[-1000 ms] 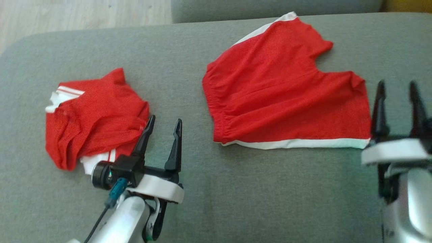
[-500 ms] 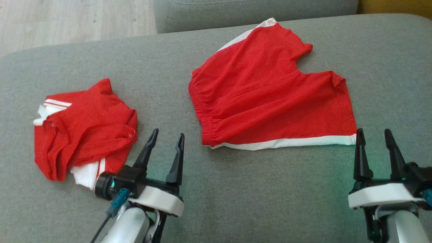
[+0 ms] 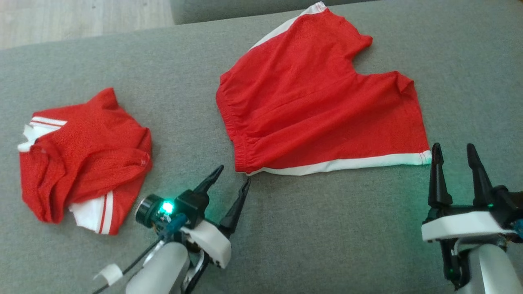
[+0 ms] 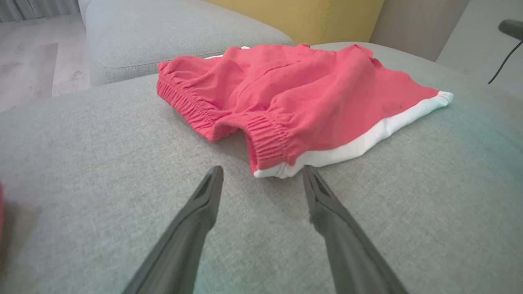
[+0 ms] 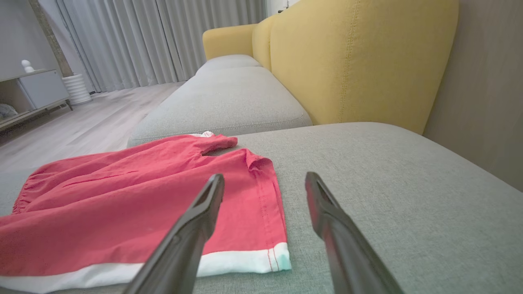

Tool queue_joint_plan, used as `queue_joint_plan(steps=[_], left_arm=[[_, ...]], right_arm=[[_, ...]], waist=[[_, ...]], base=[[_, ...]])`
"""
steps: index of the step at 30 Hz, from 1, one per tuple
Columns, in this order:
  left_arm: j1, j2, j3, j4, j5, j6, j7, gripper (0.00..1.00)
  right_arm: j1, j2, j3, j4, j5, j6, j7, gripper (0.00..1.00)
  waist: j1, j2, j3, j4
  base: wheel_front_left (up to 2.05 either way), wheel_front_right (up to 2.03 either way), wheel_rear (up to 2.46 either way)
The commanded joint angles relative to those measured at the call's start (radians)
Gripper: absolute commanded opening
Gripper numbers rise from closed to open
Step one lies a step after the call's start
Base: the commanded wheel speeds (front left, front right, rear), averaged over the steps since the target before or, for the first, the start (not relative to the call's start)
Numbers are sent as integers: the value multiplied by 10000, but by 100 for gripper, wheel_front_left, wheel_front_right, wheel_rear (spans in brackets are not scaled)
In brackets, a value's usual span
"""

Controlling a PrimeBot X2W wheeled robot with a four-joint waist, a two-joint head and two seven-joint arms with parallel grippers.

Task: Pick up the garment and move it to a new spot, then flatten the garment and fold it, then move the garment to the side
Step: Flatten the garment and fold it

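Left wrist view puts the red shorts (image 4: pixel 302 94) just ahead of my left pincer (image 4: pixel 262 170), jaws spread at the waistband corner. My right pincer (image 3: pixel 453 147), also spread, sits beside the hem corner. Closing too shallow, I'd likely catch one layer and bunch the fabric.

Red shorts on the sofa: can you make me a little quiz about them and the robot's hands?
1. True or false: the left hand has the red shorts lifted off the cushion.
2. What colour is the band along the shorts' near edge? A white, B blue, C yellow.
3. Fill in: the crumpled red garment lies to the robot's ____ of the shorts.

Key: 1 false, the hand is open and the shorts lie flat; 2 A; 3 left.
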Motion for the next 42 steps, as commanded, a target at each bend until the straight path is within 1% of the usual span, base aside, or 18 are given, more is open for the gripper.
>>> queue_joint_plan(steps=[1, 11, 16, 17, 18, 19, 25, 30, 37, 42], left_arm=[[-602, 172, 233, -43, 140, -22, -9, 100], [-1243, 76, -112, 712, 295, -190, -87, 100], [-1417, 22, -131, 895, 184, -244, -153, 100], [-1439, 16, -129, 916, 169, -244, -175, 61], [-1458, 9, -125, 926, 158, -232, -203, 35], [-1475, 6, -122, 921, 156, -213, -243, 0], [-1505, 93, -105, 799, 178, -73, -447, 0], [-1500, 127, -190, 619, 210, -35, -513, 0], [-1537, 93, -336, 356, 229, 25, -465, 0], [-1555, 106, -403, 206, 219, 73, -417, 0]], right_arm=[[-418, -53, 264, -308, 115, 75, -135, 100], [-522, -53, 260, -315, 161, 75, -136, 100], [-569, -53, 260, -192, 161, 75, -137, 100], [-566, -53, 273, -93, 106, 75, -137, 100], [-570, -53, 262, 28, 52, 75, -137, 100], [-585, -53, 246, 152, -12, 75, -135, 100], [-828, -53, -77, 768, -346, 75, 170, 100], [-1187, -53, -214, 1408, -709, 75, 803, 100], [-1589, -53, -36, 2276, -1016, 75, 1603, 100], [-1735, -53, 167, 2526, -1083, 75, 1676, 100]], waist=[[-1, 0, 123, -136], [-1, 0, 343, -498], [-1, 0, 410, -585], [-1, 0, 412, -588], [-1, 0, 416, -586], [-1, 0, 421, -579], [-1, 0, 450, -422], [-1, 0, 456, -213], [-1, 0, 487, 4], [-1, 0, 540, 46]], base=[[0, 0, 0], [0, 0, 0], [0, 0, 0], [0, 0, 0], [0, 0, 0], [0, 0, 0], [0, 0, 0], [0, 0, 0], [0, 0, 0], [0, 0, 0]])
